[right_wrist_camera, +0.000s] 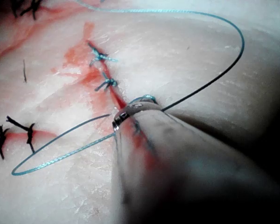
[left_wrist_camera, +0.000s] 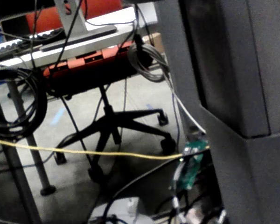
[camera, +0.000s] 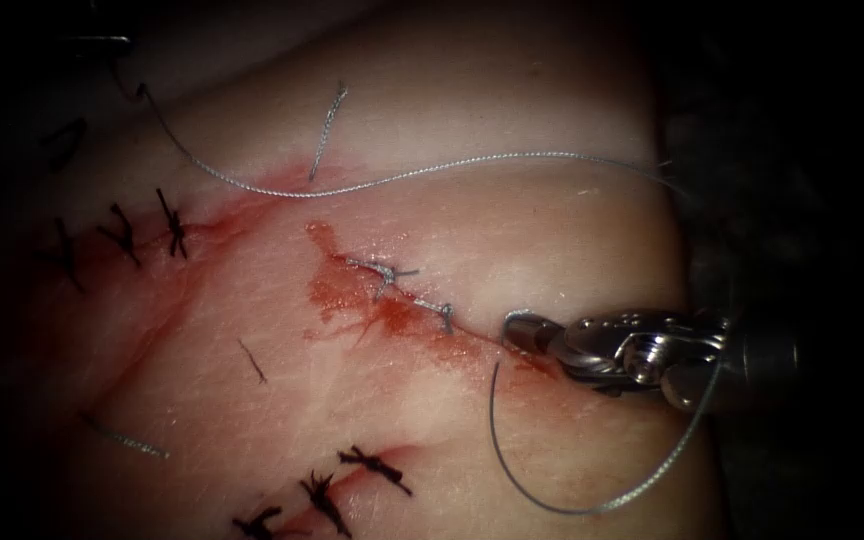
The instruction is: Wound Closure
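Observation:
The cut (camera: 402,305) runs slantwise across the middle of the tissue (camera: 512,230), with two grey knots (camera: 384,270) tied along it. My right tool (camera: 518,330) lies at the cut's right end, its jaws shut on a short bright curve of the grey thread at the tissue surface. No needle shows at the jaws, so I cannot tell where it sits. Grey thread (camera: 552,508) loops from the jaw tips below the tool. A longer strand (camera: 472,163) arcs across the far tissue. In the right wrist view the jaw tip (right_wrist_camera: 126,115) rests on the cut, with thread (right_wrist_camera: 51,156) looping away.
Red fluid (camera: 352,300) stains the tissue around the cut. Older cuts closed with black stitches lie at the far left (camera: 172,225) and near edge (camera: 372,465). Loose cut ends of thread (camera: 327,125) lie about. The left wrist view looks at an office chair (left_wrist_camera: 116,121) and cables.

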`<action>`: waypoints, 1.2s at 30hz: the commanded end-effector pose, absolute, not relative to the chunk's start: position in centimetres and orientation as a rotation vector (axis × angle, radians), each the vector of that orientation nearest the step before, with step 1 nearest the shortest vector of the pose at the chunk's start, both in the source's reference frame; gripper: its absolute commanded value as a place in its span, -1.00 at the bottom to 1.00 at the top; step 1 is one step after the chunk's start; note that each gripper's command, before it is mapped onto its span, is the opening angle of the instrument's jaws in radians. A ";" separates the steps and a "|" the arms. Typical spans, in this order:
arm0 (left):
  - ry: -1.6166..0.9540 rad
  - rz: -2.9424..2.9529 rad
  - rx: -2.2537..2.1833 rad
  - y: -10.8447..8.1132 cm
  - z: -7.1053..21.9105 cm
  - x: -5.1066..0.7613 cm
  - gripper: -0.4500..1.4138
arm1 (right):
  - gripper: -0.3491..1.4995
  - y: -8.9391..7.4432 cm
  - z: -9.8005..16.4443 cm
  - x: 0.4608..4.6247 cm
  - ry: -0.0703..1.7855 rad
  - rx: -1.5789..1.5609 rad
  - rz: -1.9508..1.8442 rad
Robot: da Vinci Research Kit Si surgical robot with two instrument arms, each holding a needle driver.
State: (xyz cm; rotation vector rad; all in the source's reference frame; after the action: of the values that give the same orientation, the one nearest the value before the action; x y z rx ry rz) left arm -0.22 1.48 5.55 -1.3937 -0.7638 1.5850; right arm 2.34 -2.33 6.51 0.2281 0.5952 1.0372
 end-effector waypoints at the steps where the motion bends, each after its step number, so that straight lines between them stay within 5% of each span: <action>1: -0.764 1.585 -1.394 1.5 5.6 -0.27 -1.00 | -1.00 -2.3 6.5 2.47 0.652 0.229 1.034; 21: -0.766 1.585 -1.393 1.5 5.6 -0.26 -1.00 | -1.00 -2.1 6.4 2.30 0.686 0.235 1.044; 30: -0.767 1.585 -1.393 1.5 5.6 -0.26 -1.00 | -1.00 -2.3 6.5 1.87 0.706 0.426 0.820; 36: -0.766 1.585 -1.393 1.5 5.6 -0.27 -1.00 | -1.00 -2.3 6.5 1.99 0.758 0.477 0.654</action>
State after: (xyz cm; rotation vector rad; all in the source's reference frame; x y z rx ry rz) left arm -0.21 1.48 5.53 -1.3928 -0.7661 1.5846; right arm 1.89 -2.23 6.50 0.4729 0.7576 0.6491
